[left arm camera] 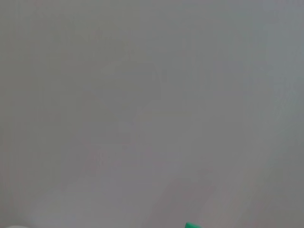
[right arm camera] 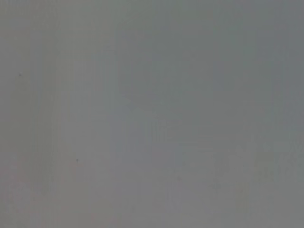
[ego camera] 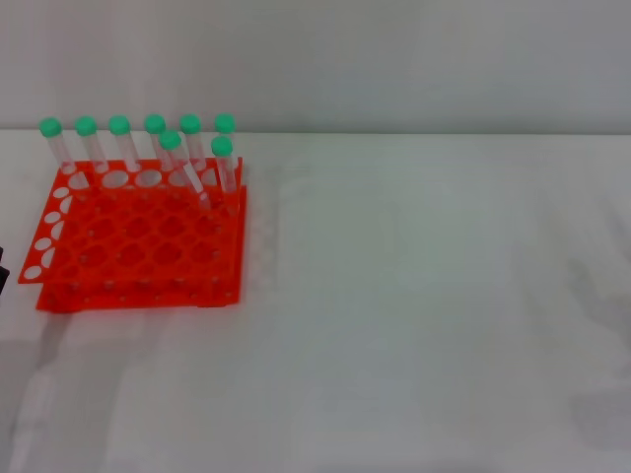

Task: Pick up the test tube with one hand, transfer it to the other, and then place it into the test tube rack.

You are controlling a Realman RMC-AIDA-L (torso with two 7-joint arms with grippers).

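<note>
Head view, near to far: bare white table (ego camera: 414, 325) in front, no arm or gripper anywhere on it. A small dark sliver is cut off at the left edge beside the rack; can't tell what it is. Neither gripper shows in any view, so whether fingers are spread or closed can't be told.

Test tube rack (ego camera: 138, 246) sits on the table at the left, orange-red, flat, oval holes along its left side. Its near rows of holes are open. Eight green-capped tubes stand at its far side: six in the back row (ego camera: 118, 143), caps up, tips down in the holes, leaning slightly left. Two more stand just in front, toward the rack's right. Of these, the test tube (ego camera: 182, 168) tilts, cap up and left, its long axis slanting down to the right; its tip is hard to make out. The other front tube (ego camera: 225, 163) stands close to upright.

Left wrist view: blank grey, a green bit (left arm camera: 192, 225) cut off at the frame edge. Right wrist view: blank grey only.
</note>
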